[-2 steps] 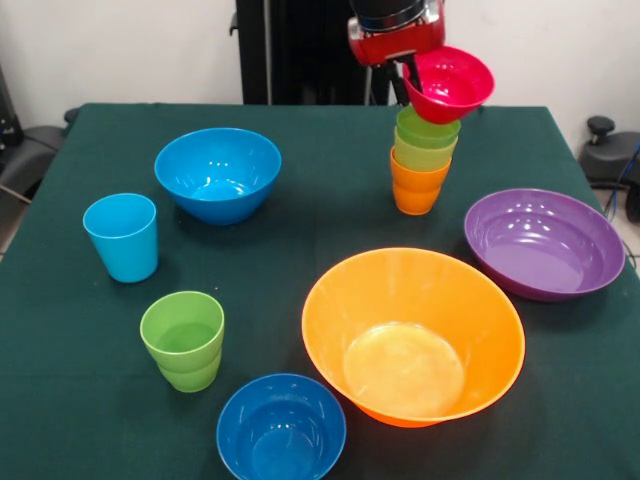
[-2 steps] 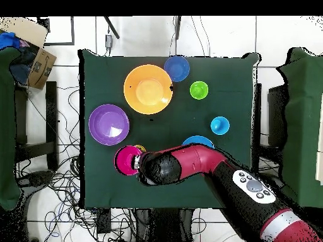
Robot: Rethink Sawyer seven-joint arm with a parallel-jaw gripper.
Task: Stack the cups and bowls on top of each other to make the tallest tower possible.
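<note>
arm point(image 1: 396, 25) cut off at top edge, tower point(image 2: 140, 149) mostly hidden overhead, jaws unclear

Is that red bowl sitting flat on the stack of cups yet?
No, the red bowl hangs tilted in the gripper, its base just above the green cup topping the tower.

On the green table point(image 2: 240, 126), the arm point(image 2: 208, 165) reaches toward nine o'clock over the red bowl point(image 2: 126, 160); the purple bowl point(image 2: 108, 125) lies at its eleven o'clock.
</note>
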